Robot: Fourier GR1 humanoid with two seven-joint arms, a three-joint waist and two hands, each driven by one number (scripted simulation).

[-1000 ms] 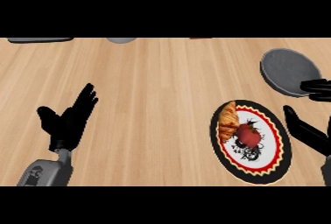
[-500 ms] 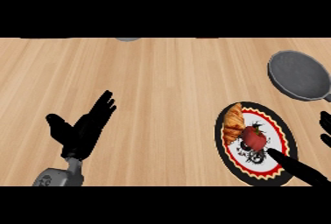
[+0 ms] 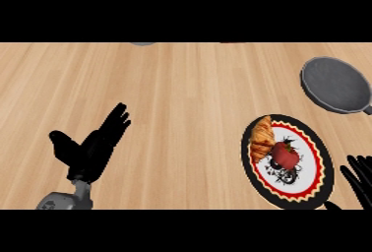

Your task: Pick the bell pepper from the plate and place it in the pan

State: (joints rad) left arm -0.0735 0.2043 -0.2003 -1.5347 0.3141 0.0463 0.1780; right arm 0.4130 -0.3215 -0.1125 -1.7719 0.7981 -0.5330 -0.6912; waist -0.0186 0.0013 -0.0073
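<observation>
A red bell pepper [image 3: 286, 154] lies on a round plate [image 3: 317, 170] with a black and red rim, at the lower right of the head view. A croissant [image 3: 262, 139] lies on the same plate, to the pepper's left. The grey pan [image 3: 337, 84] sits at the upper right, beyond the plate. My right hand [image 3: 360, 179] shows at the right edge, just right of the plate, fingers straight and apart from the pepper. My left hand [image 3: 91, 146] rests open at the lower left, fingers up.
The wooden counter [image 3: 181, 93] stretches between the two hands. A small grey object [image 3: 143, 44] peeks in at the top edge.
The view has barely shifted, so plate and pan sit in about the same places. My right hand has drawn back to the right edge, off the plate's lower part. The left hand keeps its open pose.
</observation>
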